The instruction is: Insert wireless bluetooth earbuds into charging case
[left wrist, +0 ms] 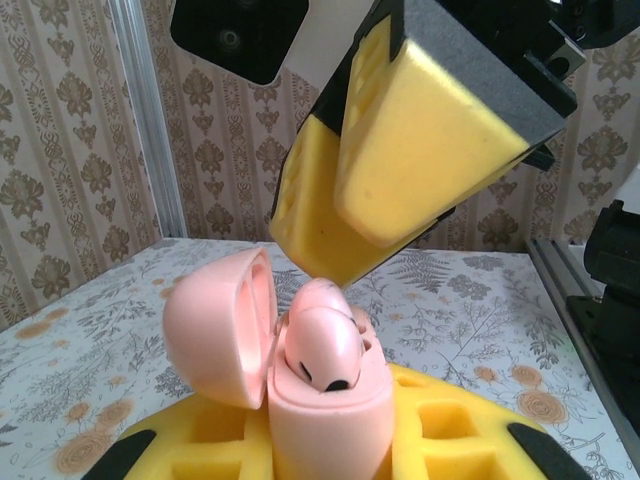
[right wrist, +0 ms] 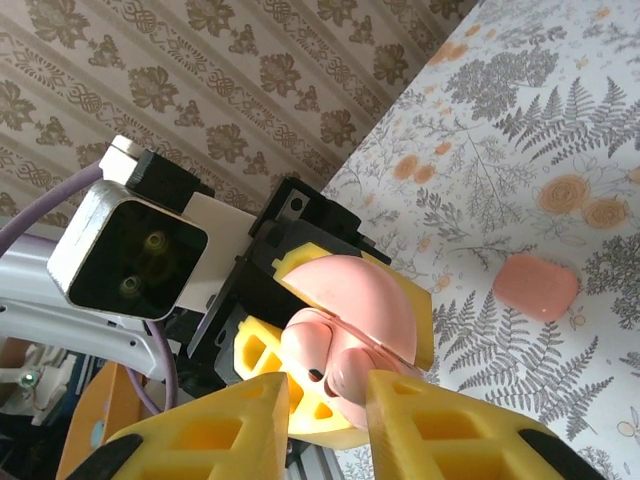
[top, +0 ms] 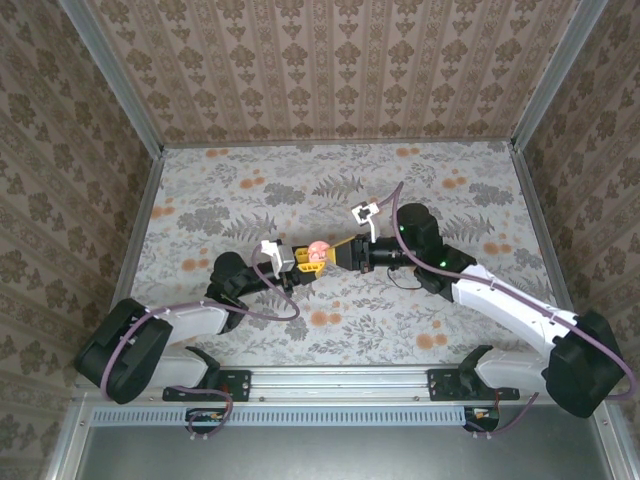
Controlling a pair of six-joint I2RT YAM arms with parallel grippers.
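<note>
1. The charging case (left wrist: pixel 330 420) was held up off the surface (top: pixel 400 330), about midway between the two arms. The left fingers (left wrist: pixel 450 430) were pressed tight on the lower part of its body, and its lid (left wrist: pixel 215 330) stood open to one side.
2. One earbud (left wrist: pixel 325 350) sat in its well. The second earbud (left wrist: pixel 322 295) lay just behind it, under the tips of the right fingers (right wrist: pixel 450 430). These were narrowly parted about it, but whether they pinched it or only touched it could not be told.
3. Both case and earbuds looked like hard, glossy, rounded plastic, so probably light and slippery. An earbud would likely squirt out under a hard squeeze, so a soft hold across its dome seemed wiser. The case seemed best held by its body below the seam, with no load on the hinged lid.
4. Open surface lay on every side. A flat pink piece (right wrist: pixel 537 285) rested on it well apart from the case, and the papered walls (top: pixel 300 70) stood far off. The one tight spot was the gap between the raised lid and the right fingers.
</note>
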